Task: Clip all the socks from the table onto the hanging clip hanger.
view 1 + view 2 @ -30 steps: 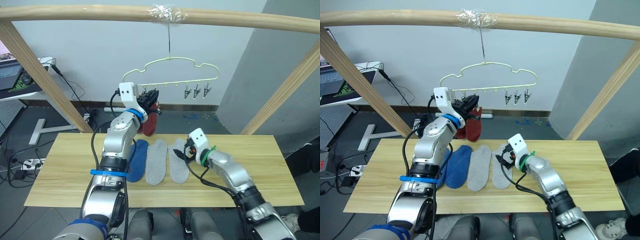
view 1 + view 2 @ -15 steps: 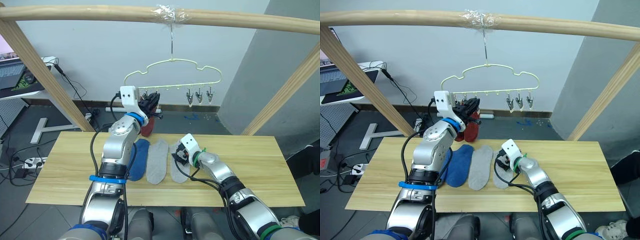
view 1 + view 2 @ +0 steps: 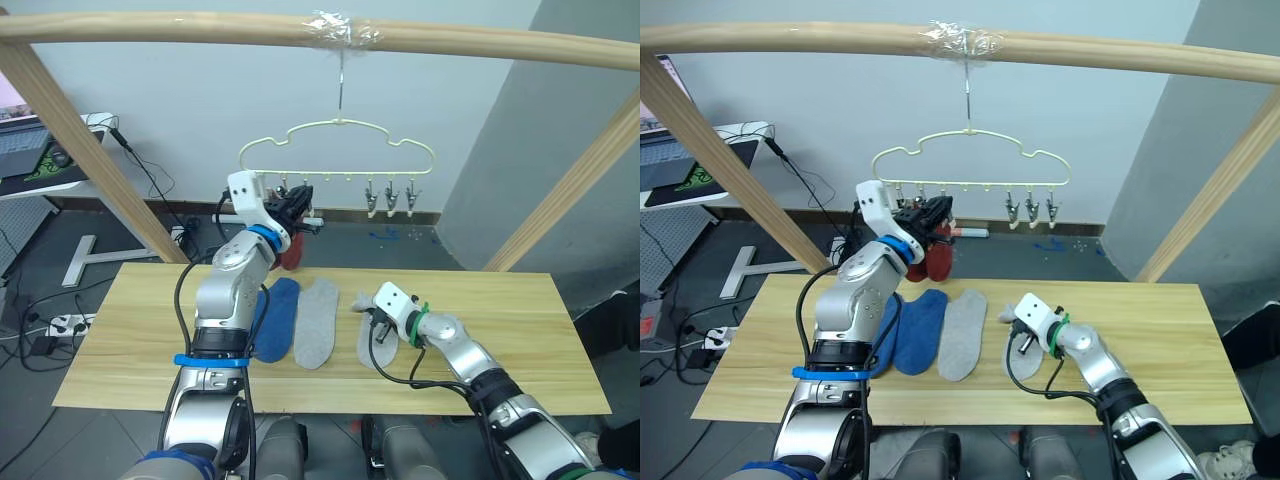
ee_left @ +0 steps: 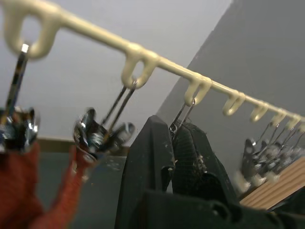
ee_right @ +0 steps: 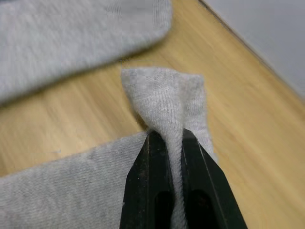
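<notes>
I stand in a lab or test room: a bare wooden pole frame (image 3: pixel 300 30), a laptop (image 3: pixel 20 150) at left, loose cables (image 3: pixel 150 185) across grey floor.

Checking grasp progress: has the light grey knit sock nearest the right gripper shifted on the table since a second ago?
Yes. The light grey sock pinched by the right gripper has slid toward the robot's right, opening a gap from the other grey sock, which stayed put.

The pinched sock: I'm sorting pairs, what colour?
Light grey sock; clearest in the right wrist view.
</notes>
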`<control>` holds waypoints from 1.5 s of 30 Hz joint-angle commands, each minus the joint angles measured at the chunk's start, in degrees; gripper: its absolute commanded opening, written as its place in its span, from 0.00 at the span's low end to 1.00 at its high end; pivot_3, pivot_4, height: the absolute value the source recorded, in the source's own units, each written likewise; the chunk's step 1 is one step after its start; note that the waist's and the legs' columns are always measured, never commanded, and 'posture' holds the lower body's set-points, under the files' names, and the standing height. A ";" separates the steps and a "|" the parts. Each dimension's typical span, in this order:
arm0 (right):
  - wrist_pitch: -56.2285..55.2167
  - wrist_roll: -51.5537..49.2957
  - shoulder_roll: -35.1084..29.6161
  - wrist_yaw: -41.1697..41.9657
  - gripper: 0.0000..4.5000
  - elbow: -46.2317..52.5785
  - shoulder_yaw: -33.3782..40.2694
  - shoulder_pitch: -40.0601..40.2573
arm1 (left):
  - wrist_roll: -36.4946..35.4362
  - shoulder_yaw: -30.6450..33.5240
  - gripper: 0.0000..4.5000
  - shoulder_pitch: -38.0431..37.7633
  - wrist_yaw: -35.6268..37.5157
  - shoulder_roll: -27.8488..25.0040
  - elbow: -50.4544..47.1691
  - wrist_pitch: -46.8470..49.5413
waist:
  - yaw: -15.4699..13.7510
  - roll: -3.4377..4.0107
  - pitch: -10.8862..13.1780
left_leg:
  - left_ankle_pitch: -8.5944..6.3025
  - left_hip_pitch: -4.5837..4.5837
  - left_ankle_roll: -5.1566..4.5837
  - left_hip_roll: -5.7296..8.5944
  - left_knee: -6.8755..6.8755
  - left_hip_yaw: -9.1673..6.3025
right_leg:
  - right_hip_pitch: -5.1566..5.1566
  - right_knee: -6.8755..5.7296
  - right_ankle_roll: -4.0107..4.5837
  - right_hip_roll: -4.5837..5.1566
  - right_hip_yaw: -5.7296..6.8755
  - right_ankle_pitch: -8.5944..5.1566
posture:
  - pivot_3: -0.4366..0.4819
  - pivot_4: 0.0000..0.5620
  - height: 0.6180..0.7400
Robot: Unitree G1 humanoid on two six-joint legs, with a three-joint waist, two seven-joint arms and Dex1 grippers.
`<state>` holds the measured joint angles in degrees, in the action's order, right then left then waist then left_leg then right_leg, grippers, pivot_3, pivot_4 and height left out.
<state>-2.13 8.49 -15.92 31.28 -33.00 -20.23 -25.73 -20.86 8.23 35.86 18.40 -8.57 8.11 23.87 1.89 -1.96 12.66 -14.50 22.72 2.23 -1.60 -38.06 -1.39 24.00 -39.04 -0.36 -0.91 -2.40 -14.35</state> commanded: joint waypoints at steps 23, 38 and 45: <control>-3.70 1.28 2.38 -0.80 0.00 26.95 1.44 -5.73 | -29.75 11.98 0.01 -2.07 -6.29 2.36 -9.13 25.07 | -0.05 -0.02 -0.02 | 0.11 0.03 0.17 -0.02 0.02 -0.05 | 0.01 -0.01 -0.02 -0.03 0.02 0.03 | 0.49 0.30 1.00; -2.96 1.60 4.37 -1.33 0.00 25.99 1.40 -8.16 | -32.73 12.14 0.01 -2.20 -7.73 3.26 -10.23 25.56 | -0.03 -0.02 -0.01 | 0.11 0.06 0.17 -0.01 0.02 -0.04 | 0.03 0.00 -0.02 -0.02 0.01 0.03 | 0.49 0.31 1.00; -2.86 2.24 4.16 -2.10 0.00 25.44 1.54 -8.49 | -32.78 11.12 0.01 -3.07 -6.19 1.95 -11.58 25.57 | -0.08 -0.02 -0.01 | 0.11 0.11 0.17 0.00 0.02 -0.05 | 0.04 0.03 -0.02 -0.02 0.01 0.03 | 0.49 0.31 1.00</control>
<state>-4.45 10.45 -11.89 29.91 -8.89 -19.33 -33.14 -52.89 20.19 33.24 10.97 -5.87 -0.82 49.54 1.81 -1.98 12.64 -14.39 22.83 2.40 -1.60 -38.03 -1.44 24.05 -39.01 -0.38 -0.93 -2.40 -14.32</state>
